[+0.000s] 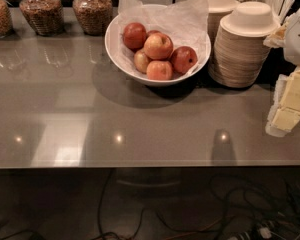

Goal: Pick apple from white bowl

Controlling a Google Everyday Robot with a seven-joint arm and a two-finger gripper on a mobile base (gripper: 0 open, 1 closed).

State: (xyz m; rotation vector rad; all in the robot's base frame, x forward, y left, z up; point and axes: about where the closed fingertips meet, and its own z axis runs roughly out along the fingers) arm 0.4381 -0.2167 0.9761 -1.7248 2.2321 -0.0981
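The white bowl (113, 51) stands at the back middle of the grey counter, lined with crinkled white paper. It holds several apples. The apple (158, 45), the largest, pale orange-red with yellowish patches and a stem dimple, lies on top in the middle of the pile. Darker red apples lie at its left (134, 35) and right (183, 59), and smaller yellow-orange ones in front (160, 70). My gripper (290, 102), white with pale yellow parts, hangs at the right edge of the view, well above the counter, well to the right of the bowl and apart from it.
Two stacks of tan-and-cream disposable bowls (242, 46) stand right of the white bowl, between it and the gripper. Three glass jars of grain (92, 9) line the back left. The counter's front edge (140, 164) runs across the view, with cables on the floor below.
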